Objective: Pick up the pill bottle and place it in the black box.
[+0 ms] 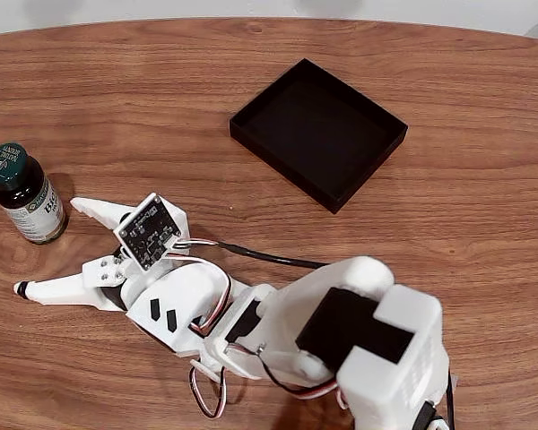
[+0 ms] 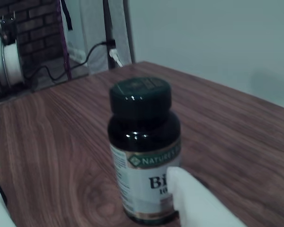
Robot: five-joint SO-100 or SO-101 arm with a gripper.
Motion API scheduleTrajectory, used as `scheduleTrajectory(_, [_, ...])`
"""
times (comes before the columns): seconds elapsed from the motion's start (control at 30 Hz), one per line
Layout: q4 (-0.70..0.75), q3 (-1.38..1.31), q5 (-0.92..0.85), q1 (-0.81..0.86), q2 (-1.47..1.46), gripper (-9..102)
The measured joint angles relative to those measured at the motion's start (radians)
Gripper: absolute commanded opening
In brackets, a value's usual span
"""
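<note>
Fixed view: gripper (image 1: 56, 242) spread wide, empty, approaching upright pill bottle (image 1: 25, 194) at 9 o'clock; next: straddle, close. Black box (image 1: 317, 133) waits at 1 o'clock.

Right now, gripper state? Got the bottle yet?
Gripper: open, holding nothing; the pill bottle stands upright on the table ahead of its fingertips.

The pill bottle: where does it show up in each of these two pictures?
Fixed view: the pill bottle stands upright at the far left, just beyond the open pincer.
Wrist view: it fills the centre, close up.
Shared landmark: the white pincer fingertip beside the bottle.
</note>
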Motion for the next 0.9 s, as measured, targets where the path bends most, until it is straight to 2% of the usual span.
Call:
scheduleTrajectory(0.57, [-0.012, -0.127, 0.002, 0.031, -0.095, 41])
scheduleTrajectory(0.9, [0.054, -0.255, 0.002, 0.06, -0.164, 41])
